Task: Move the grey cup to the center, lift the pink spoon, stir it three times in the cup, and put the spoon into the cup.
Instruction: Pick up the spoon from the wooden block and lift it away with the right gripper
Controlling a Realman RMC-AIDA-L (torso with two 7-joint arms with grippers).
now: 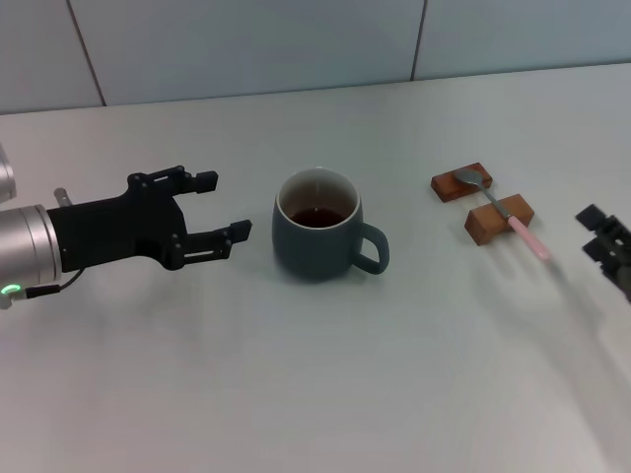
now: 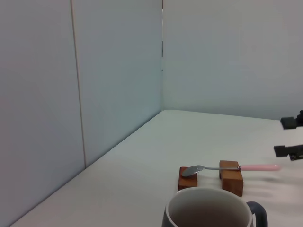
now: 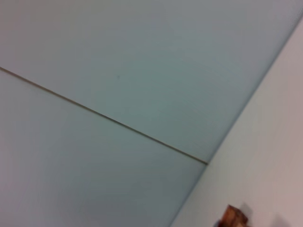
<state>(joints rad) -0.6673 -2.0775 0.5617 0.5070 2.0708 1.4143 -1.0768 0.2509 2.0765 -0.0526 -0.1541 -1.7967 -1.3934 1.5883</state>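
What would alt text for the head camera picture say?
A grey cup of dark liquid sits mid-table, the left hand open beside it. A pink spoon rests across two wooden blocks; the right hand waits at the edge.

- grey cup [image 2: 208,210] at the near edge, pale inside, handle [image 2: 259,210] poking out on one side (liquid not visible)
- behind it, pink spoon [image 2: 227,168] lies across two wooden blocks [image 2: 231,177], bowl on one block, pink handle jutting past the other
- right gripper [image 2: 289,137] just beyond handle tip, fingers apart
- white table [image 2: 142,161], grey wall panels [image 2: 94,85]
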